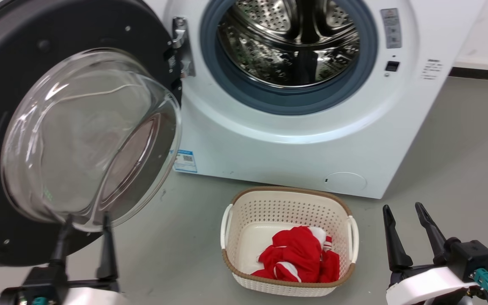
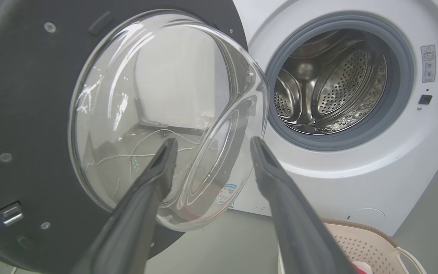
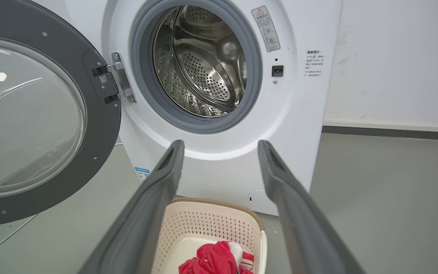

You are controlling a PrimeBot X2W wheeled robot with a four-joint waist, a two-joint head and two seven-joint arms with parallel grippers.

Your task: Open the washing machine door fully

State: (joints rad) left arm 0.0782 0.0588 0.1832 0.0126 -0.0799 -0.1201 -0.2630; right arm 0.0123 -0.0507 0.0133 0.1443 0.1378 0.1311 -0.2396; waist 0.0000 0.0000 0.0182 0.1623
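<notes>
Black-rimmed washing machine door point(image 1: 87, 135) stands swung wide to the L of the washing machine point(image 1: 295, 144), hung on its hinge point(image 1: 180, 46), inner side w/ the glass bowl facing the head camera. Mouth of the drum point(image 1: 290, 38) is uncovered. On the left end effector point(image 1: 88, 218) the fingers are spread wide w/ nothing between them, tips at the bowl's lower edge; can't tell if they touch the glass. The right end effector point(image 1: 403, 207) is also wide & empty, over the floor point(image 1: 460, 161) just R of the cream basket point(image 1: 288, 197), which holds red cloth point(image 1: 299, 254) in front of the machine.
</notes>
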